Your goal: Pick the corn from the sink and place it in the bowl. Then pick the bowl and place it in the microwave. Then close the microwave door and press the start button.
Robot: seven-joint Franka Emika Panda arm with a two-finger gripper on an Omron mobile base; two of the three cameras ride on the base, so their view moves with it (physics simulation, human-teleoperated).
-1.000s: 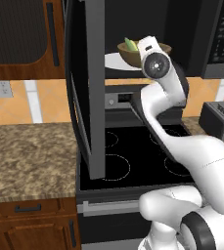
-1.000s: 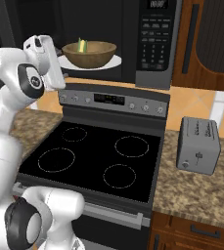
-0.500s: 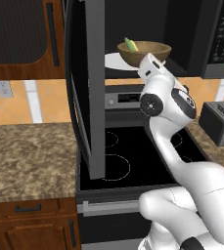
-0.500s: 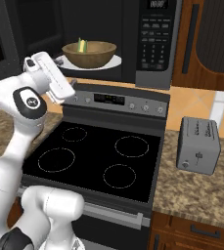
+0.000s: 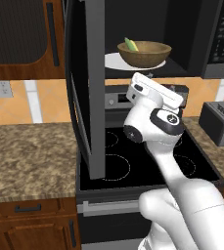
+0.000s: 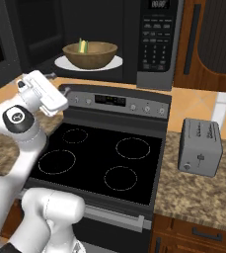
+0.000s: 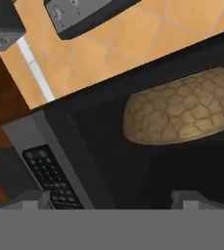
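Left base view: microwave (image 5: pixel 201 39) at 12 o'clock, cavity open. The bowl (image 5: pixel 144 53) sits inside on a white plate (image 5: pixel 114 61), with the corn (image 5: pixel 131 44) lying in the bowl, yellow with a green tip, leaning toward the bowl's 10 o'clock rim. The microwave door (image 5: pixel 86 88) stands swung out toward the camera at 10 o'clock, seen nearly edge-on. The robot's white hand hangs below the cavity, near picture centre, over the black stove (image 5: pixel 147 161); its finger end cannot be made out from this side. A toaster (image 5: pixel 220 122) stands at 3 o'clock on the granite counter (image 5: pixel 30 156).

Right base view: bowl and corn at 11 o'clock inside the microwave, the button panel (image 6: pixel 156 34) at 12 to 1 o'clock. The white hand is at 9 o'clock, clear of the bowl and lower than it, above the stove's left burners. The toaster is at 3 o'clock.

Hand view: rolled picture. The gripper (image 7: pixel 108 202) shows two tips far apart at 6 o'clock, spread wide with nothing between them. The bowl (image 7: pixel 182 114) appears from below at 2 to 3 o'clock, mottled tan against the dark cavity. The keypad is at 8 o'clock, the toaster at 10 to 11 o'clock.
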